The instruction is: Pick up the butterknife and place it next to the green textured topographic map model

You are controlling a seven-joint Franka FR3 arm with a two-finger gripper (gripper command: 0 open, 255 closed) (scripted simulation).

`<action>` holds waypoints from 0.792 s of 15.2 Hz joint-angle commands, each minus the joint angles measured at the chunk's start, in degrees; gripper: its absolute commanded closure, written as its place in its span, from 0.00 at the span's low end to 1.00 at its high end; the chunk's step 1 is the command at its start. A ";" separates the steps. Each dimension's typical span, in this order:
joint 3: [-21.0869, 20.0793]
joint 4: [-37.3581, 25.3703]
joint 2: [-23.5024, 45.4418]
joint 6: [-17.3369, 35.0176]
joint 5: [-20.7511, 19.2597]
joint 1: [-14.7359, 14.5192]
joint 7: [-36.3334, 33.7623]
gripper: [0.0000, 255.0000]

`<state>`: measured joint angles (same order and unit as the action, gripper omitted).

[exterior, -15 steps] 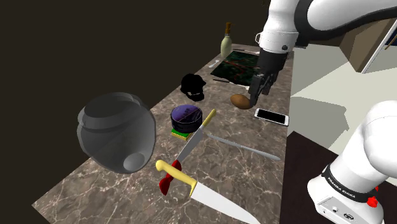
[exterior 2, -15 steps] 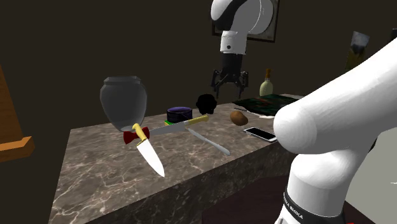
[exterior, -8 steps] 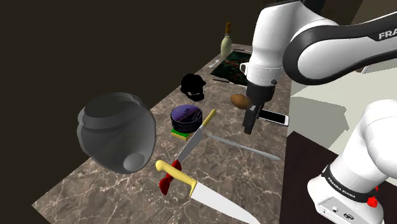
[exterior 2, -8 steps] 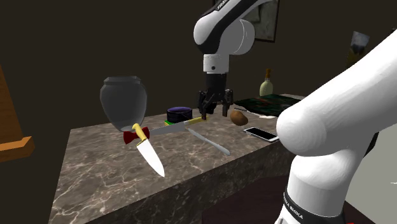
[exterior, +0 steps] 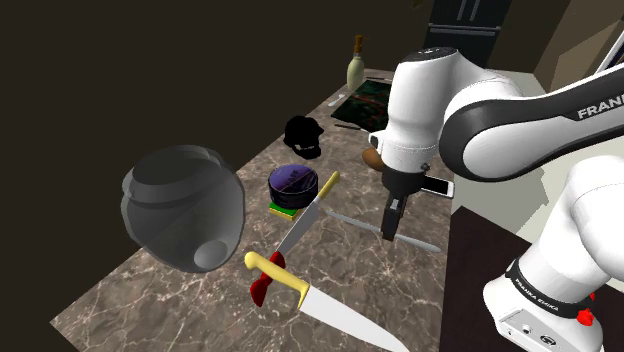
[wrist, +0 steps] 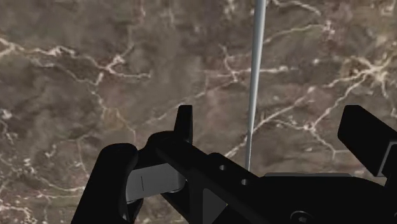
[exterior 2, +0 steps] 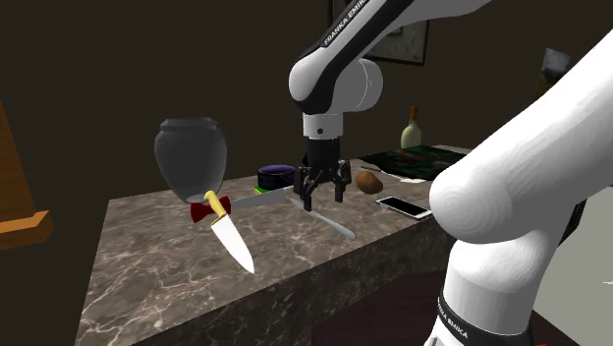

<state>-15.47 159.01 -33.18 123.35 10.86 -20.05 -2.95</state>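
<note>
The butterknife (exterior: 410,240) is a thin grey blade lying flat on the marble counter (exterior: 200,290), near its edge by the stand. My black gripper (exterior: 388,232) hangs straight down just over the knife's middle, fingers apart and holding nothing. From the second exterior view the gripper (exterior 2: 322,197) stands a little above the butterknife (exterior 2: 332,224). In the wrist view the butterknife (wrist: 255,76) runs as a narrow grey strip between the spread fingers of the gripper (wrist: 273,124). The dark green topographic map model (exterior: 368,98) lies at the counter's far end.
Two yellow-handled kitchen knives (exterior: 300,292) (exterior: 308,215) and a red bow (exterior: 260,290) lie close to the butterknife. A grey vase (exterior: 185,205), purple bowl (exterior: 293,182), black lump (exterior: 302,135), bottle (exterior: 356,65), phone (exterior: 437,186) and a brown round thing (exterior: 370,157) also sit on the counter.
The arm has swung from beside the map model toward the near part of the counter and come down; the gripper now hangs over the butterknife. Nothing on the counter moved.
</note>
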 commanded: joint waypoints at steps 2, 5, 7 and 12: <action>-0.41 1.80 1.90 3.70 0.25 0.03 0.15 0.00; -0.41 1.80 1.90 3.70 0.25 0.03 0.15 0.00; -0.41 1.80 1.90 3.70 0.25 0.03 0.15 0.00; -0.41 1.80 1.90 3.70 0.25 0.03 0.15 1.00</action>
<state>-15.88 160.80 -31.27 127.05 11.11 -20.02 -2.80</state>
